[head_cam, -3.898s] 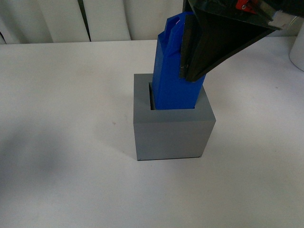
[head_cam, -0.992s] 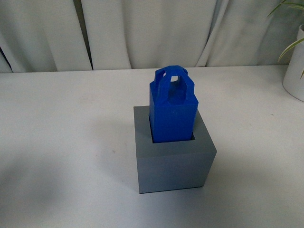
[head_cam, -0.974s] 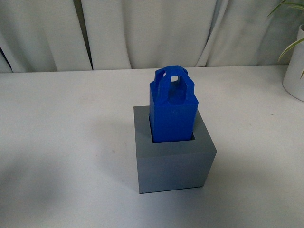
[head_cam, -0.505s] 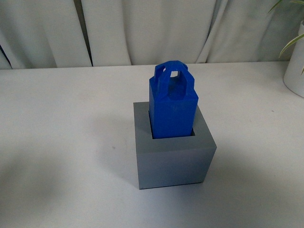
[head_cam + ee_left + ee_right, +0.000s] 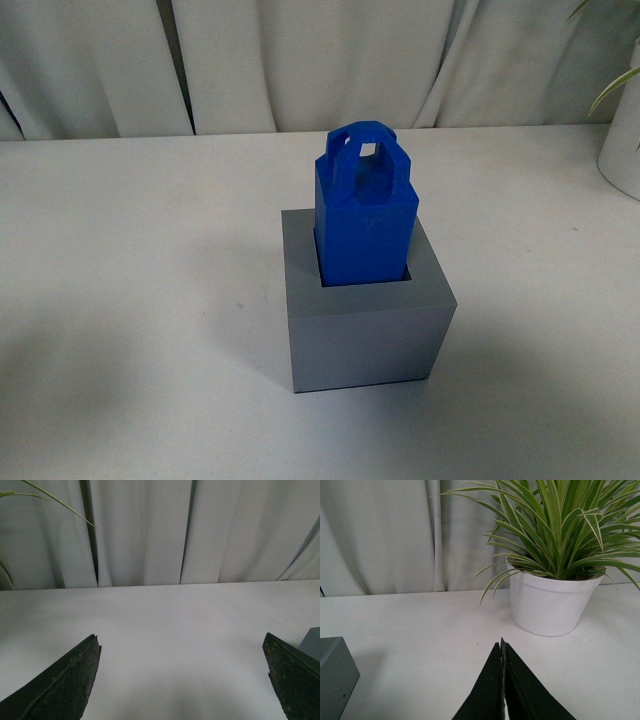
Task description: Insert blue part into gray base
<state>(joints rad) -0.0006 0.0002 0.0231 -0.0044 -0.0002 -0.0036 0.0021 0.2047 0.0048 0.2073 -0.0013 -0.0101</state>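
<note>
The blue part (image 5: pixel 365 215) is standing upright in the middle of the front view, its lower end sitting inside the square recess of the gray base (image 5: pixel 365 320). Its tapered top with the looped, holed handle is sticking up well above the base's rim, and a thin dark gap is showing along the near and left edges of the recess. How deep the part is reaching into the recess cannot be told. The gray base is resting on the white table (image 5: pixel 130 300), slightly right of centre and low in the frame. Neither arm is showing in the front view.

In the left wrist view, the left gripper (image 5: pixel 185 680) is hanging over bare table with its two dark fingers (image 5: pixel 65 685) spread wide, one at the lower left corner and one at the lower right, holding nothing. A gray corner of the base (image 5: pixel 312 642) is peeking in at the right edge of that frame.

In the right wrist view, the right gripper (image 5: pixel 503 680) is showing at the bottom centre with its fingers pressed together, tips meeting and nothing between them. A white pot (image 5: pixel 550 602) with a striped green plant (image 5: pixel 555 525) is standing on the table in the upper right of that frame, and an edge of the base (image 5: pixel 335 675) is sitting at the lower left. Pale curtains (image 5: pixel 300 60) are filling the top of the front view.
</note>
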